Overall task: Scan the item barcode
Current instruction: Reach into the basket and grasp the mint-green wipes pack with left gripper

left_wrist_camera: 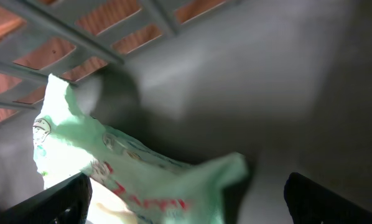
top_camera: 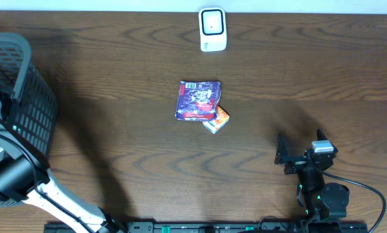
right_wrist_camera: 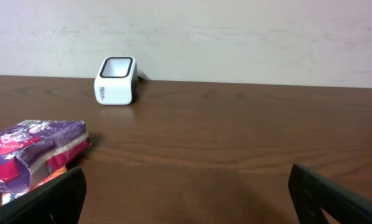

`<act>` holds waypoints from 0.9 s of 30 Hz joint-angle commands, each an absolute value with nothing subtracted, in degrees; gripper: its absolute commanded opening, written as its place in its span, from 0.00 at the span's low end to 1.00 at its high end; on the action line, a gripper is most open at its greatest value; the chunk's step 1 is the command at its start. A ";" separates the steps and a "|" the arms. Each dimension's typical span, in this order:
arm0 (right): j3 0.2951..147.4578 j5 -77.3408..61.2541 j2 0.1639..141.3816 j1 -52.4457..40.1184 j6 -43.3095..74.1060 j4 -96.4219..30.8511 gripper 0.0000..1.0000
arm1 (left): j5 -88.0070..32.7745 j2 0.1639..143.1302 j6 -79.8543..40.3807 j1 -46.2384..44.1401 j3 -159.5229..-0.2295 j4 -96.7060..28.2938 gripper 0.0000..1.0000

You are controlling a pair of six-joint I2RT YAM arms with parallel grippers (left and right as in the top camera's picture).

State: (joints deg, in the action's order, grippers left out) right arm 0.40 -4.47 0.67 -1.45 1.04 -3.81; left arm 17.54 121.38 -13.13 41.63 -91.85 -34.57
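basket [top_camera: 38,110]: dark mesh, on the table's left end | table [top_camera: 116,97]: brown wood grain | wall [right_wrist_camera: 236,37]: pale, behind the table's far edge

Locate the left arm [top_camera: 12,176] at the lower left of the overhead frame. Its links run up toward the upper left edge, and its gripper is hidden in that view. In the left wrist view, the left gripper [left_wrist_camera: 189,199] shows one fingertip in each lower corner, jaws spread wide. The right arm [top_camera: 320,194] sits folded at the lower right. The right gripper [top_camera: 283,155] lies just above its wrist, jaws likewise spread wide.
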 commanded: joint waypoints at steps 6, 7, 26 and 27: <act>0.32 -4.40 0.30 -1.19 1.65 -4.05 0.99 | 17.63 124.14 -12.71 44.88 -91.94 -35.77 0.86; 0.32 -4.40 0.30 -1.21 1.65 -4.05 0.99 | 16.47 124.14 -12.51 44.99 -91.94 -35.92 0.82; 0.32 -4.40 0.30 -1.19 1.65 -4.05 0.99 | 11.97 101.91 -12.58 43.09 -92.68 -42.41 0.07; 0.32 -4.40 0.30 -1.19 1.65 -4.05 0.99 | 11.97 98.72 -12.58 42.61 -92.71 -41.74 0.07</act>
State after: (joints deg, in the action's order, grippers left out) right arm 0.40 -4.47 0.67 -1.45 1.02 -3.81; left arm 12.14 110.50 -12.21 44.10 -91.50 -43.09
